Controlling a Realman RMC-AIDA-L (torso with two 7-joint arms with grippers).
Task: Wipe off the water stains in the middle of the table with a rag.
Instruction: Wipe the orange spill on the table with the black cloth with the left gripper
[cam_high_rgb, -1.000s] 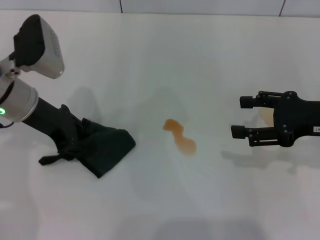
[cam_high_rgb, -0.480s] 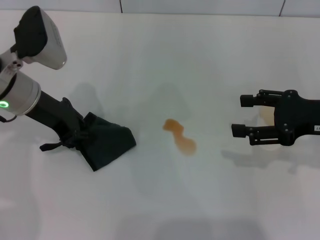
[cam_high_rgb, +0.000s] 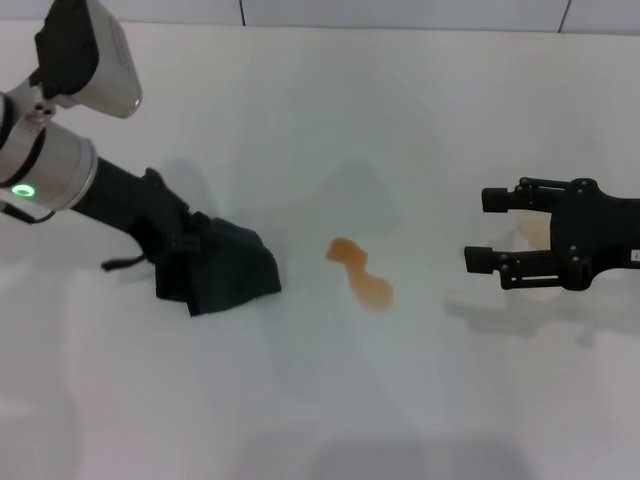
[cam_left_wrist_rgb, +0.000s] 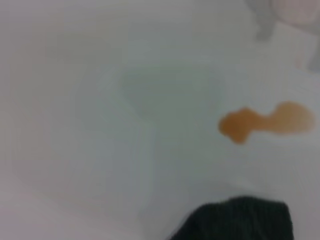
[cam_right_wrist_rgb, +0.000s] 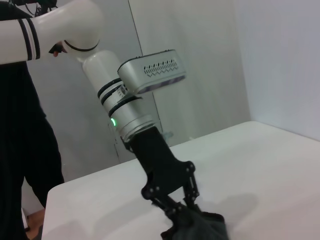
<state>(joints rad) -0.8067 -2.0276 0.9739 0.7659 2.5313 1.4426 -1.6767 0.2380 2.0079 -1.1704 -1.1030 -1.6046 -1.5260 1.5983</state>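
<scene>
The water stains (cam_high_rgb: 360, 272) are a small orange-brown two-lobed puddle in the middle of the white table (cam_high_rgb: 330, 400). To their left lies the dark green-black rag (cam_high_rgb: 228, 275), bunched up. My left gripper (cam_high_rgb: 188, 260) is shut on its left part, with the arm slanting down from the upper left. The left wrist view shows the stains (cam_left_wrist_rgb: 265, 122) a short way beyond the rag's edge (cam_left_wrist_rgb: 240, 220). From the right wrist view, the left gripper (cam_right_wrist_rgb: 186, 204) pinches the top of the rag (cam_right_wrist_rgb: 200, 227). My right gripper (cam_high_rgb: 480, 230) hovers open at the right, holding nothing.
A pale cup-like object (cam_high_rgb: 533, 233) stands on the table just behind the right gripper's fingers. A person in black clothes (cam_right_wrist_rgb: 20, 150) stands beyond the table's far left side in the right wrist view. Walls lie behind the table.
My left gripper has swung toward the stains, dragging the rag along the table; the rag is now more bunched. The right arm has not moved.
</scene>
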